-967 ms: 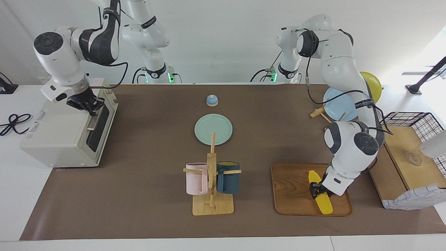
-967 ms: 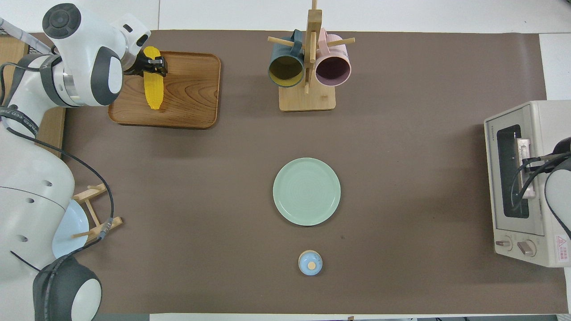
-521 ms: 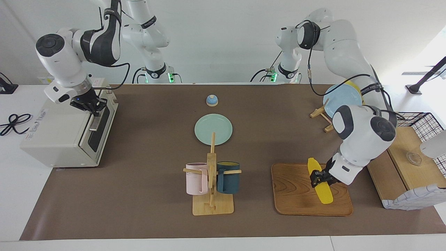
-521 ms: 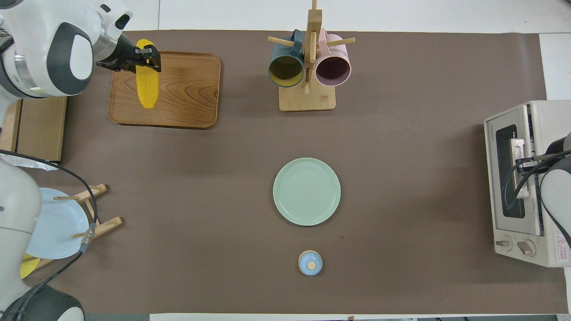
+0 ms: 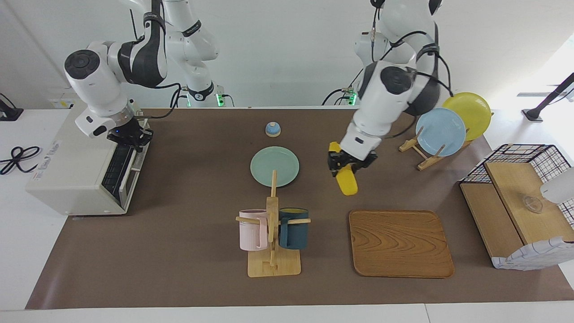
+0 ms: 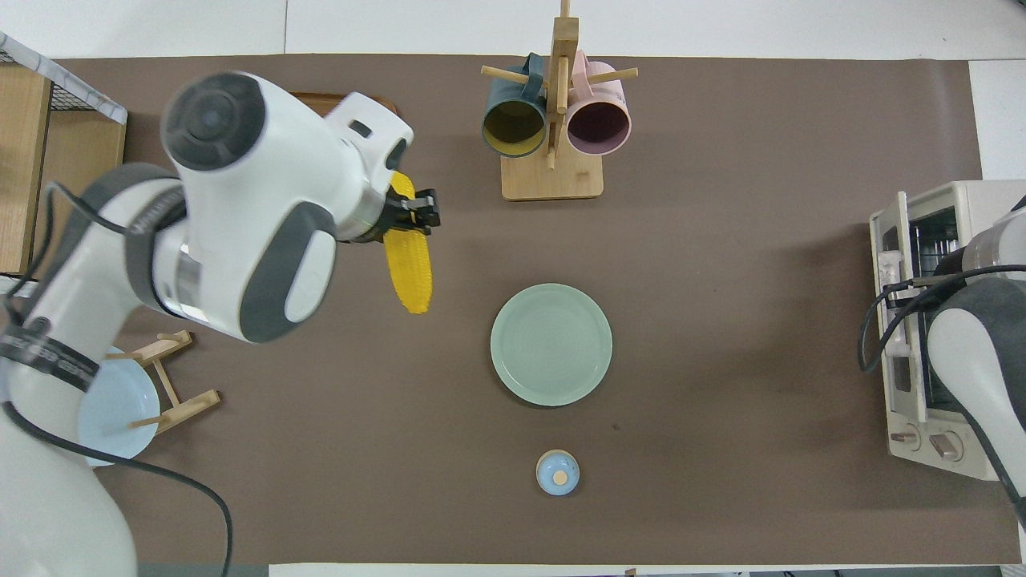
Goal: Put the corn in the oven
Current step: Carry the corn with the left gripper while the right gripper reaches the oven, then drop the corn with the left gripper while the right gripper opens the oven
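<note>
The yellow corn (image 5: 347,183) hangs in the air, roughly level, with my left gripper (image 5: 344,163) shut on it. It is over bare mat beside the green plate, toward the left arm's end of the table. From above, the corn (image 6: 409,272) juts out under the left gripper (image 6: 410,215). The off-white oven (image 5: 67,170) stands at the right arm's end. My right gripper (image 5: 130,137) is shut on the handle at the top of its door, which leans partly open. In the overhead view the oven (image 6: 974,208) shows its rack, and the right arm covers that gripper.
A wooden tray (image 5: 399,242) lies bare toward the left arm's end. A mug tree (image 5: 272,224) holds a pink and a dark blue mug. A green plate (image 5: 274,166) and a small blue bell (image 5: 272,129) sit mid-table. A plate rack (image 5: 441,132) and wooden shelf (image 5: 515,202) stand beside the tray.
My left gripper lifted the corn off the wooden tray and carried it toward the middle of the table. My right gripper pulled the oven handle outward, and the door swung from closed to partly open.
</note>
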Robot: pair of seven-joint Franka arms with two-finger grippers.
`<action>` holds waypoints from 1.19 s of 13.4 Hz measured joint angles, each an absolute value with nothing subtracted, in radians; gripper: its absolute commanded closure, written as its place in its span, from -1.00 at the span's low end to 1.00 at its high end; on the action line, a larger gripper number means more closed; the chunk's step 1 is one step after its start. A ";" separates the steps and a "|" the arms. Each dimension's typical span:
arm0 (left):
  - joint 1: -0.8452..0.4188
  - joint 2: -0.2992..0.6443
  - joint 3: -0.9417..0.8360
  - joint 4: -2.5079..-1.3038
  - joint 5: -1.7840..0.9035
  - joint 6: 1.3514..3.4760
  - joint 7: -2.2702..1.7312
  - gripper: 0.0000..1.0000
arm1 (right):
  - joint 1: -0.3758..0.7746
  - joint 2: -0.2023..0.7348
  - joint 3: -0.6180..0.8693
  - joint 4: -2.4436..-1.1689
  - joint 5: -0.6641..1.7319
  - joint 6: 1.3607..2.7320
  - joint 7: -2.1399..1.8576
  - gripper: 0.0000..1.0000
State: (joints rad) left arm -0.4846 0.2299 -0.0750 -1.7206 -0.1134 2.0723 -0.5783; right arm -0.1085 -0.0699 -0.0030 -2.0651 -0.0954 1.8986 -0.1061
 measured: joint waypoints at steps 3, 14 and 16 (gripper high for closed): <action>-0.618 0.213 -0.074 -1.824 -0.113 2.205 -0.669 1.00 | -0.102 -0.069 0.006 -2.093 -0.063 1.940 -0.105 1.00; -0.770 0.347 -0.068 -1.932 -0.112 2.456 -0.718 1.00 | -0.027 0.030 0.039 -2.266 -0.025 2.283 -0.056 1.00; -0.773 0.347 -0.067 -1.951 -0.104 2.475 -0.717 0.66 | -0.027 0.056 0.043 -2.275 -0.023 2.316 -0.055 1.00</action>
State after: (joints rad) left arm -0.7732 0.3473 -0.0675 -1.9510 -0.1044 2.4751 -0.7174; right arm -0.0267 0.0558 0.0432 -2.2750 -0.0232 2.3161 -0.0554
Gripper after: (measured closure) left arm 0.436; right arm 0.991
